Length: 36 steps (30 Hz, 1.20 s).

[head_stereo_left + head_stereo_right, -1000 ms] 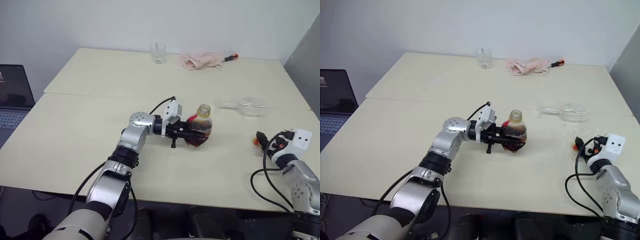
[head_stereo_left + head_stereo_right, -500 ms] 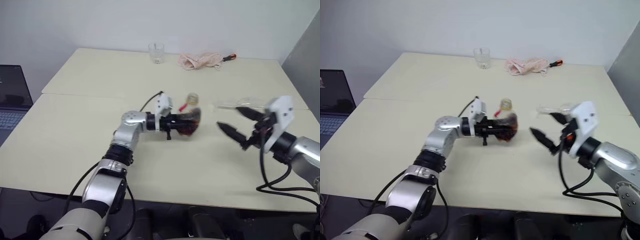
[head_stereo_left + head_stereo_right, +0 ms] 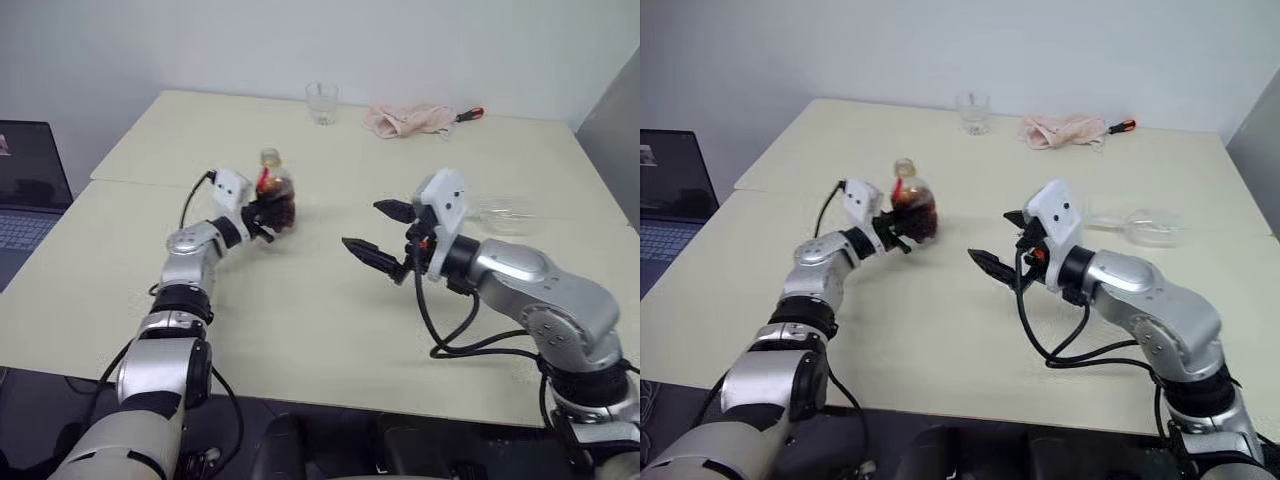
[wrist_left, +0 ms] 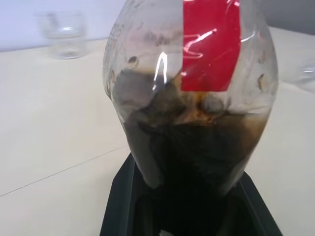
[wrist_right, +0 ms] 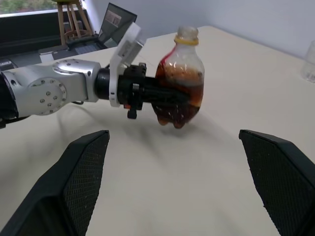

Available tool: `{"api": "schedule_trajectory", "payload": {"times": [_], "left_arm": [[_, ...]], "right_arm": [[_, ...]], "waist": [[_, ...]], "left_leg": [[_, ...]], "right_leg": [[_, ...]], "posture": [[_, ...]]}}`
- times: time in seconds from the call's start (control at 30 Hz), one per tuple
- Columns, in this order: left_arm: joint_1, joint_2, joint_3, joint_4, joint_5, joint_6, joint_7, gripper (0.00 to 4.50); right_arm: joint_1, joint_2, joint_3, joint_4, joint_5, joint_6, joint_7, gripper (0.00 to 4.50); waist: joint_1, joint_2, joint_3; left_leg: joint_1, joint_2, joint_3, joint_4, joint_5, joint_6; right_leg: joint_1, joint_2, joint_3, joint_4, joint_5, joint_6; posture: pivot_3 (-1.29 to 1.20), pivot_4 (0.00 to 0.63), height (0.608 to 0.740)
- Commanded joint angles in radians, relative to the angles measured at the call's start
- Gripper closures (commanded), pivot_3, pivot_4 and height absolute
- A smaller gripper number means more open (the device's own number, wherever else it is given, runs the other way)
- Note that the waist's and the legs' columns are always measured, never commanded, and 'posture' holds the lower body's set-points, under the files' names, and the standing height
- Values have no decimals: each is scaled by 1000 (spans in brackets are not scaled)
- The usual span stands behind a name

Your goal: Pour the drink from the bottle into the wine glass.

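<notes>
Bottle [image 3: 275, 198]: upper left of centre, uncapped, upright, raised off worktop [image 3: 300, 330], my left fingers [image 3: 262, 215] clamped round its body. Drink [image 5: 179, 101]: dark brown, fills lower half. My right fingers [image 3: 385, 235]: centre frame, spread wide, empty. Wine glass [image 3: 503, 214]: right, lying on side.

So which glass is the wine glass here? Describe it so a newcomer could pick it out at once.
Start at the cream table and go to its right side, just beyond the open right gripper. The wine glass lies on its side there. Unlike the short tumbler standing upright at the far edge, it has a stem.
</notes>
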State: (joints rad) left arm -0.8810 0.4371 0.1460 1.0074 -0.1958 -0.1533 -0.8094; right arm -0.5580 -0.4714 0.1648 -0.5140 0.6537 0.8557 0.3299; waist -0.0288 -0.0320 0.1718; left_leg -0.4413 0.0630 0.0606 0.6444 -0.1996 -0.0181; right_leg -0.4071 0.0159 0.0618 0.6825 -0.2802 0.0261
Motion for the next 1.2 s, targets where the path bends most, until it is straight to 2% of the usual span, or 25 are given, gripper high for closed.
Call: {"api": "schedule_trajectory", "payload": {"times": [0.03, 0.23, 0.47, 0.8, 1.17, 1.2], "left_arm": [[3, 48, 40, -24, 7, -56, 79, 3835], [49, 69, 108, -43, -15, -70, 213, 3835], [96, 71, 211, -32, -78, -66, 306, 3835], [140, 68, 208, -7, -63, -64, 354, 3835], [211, 62, 207, -89, -62, -67, 391, 192], [223, 60, 209, -106, -66, -59, 397, 37]], "right_arm": [[-46, 65, 34, 88, -82, -67, -1, 0], [-72, 181, 49, 261, -185, -146, 5, 0], [-78, 217, 58, 304, -223, -151, 66, 0], [-56, 240, 47, 288, -245, -121, 99, 0], [-51, 243, 25, 283, -236, -100, 108, 0], [-51, 242, 24, 287, -237, -101, 111, 0]], "waist": [[0, 0, 0], [1, -1, 0], [1, -1, -1], [0, -2, -1], [-4, -2, -1], [-4, -2, -1]], "left_leg": [[0, 0, 0, 0, 0, 0], [0, 1, 0, 0, 0, 0], [-1, 1, -1, 0, 0, 0], [1, 0, 0, 1, 0, -1], [4, 1, 0, 1, 0, -1], [4, 1, 0, 0, 0, -1]], "right_leg": [[0, 0, 0, 0, 0, 0], [0, -1, -2, 1, 0, 0], [-1, -1, -3, 2, 0, -1], [-1, -1, -5, 7, 0, -1], [-1, 0, -2, 10, 0, -1], [-1, -1, -1, 11, 0, -1]], "posture": [[0, 150, 740], [0, 150, 740], [0, 150, 740], [0, 150, 740], [0, 150, 740], [0, 150, 740]]}}
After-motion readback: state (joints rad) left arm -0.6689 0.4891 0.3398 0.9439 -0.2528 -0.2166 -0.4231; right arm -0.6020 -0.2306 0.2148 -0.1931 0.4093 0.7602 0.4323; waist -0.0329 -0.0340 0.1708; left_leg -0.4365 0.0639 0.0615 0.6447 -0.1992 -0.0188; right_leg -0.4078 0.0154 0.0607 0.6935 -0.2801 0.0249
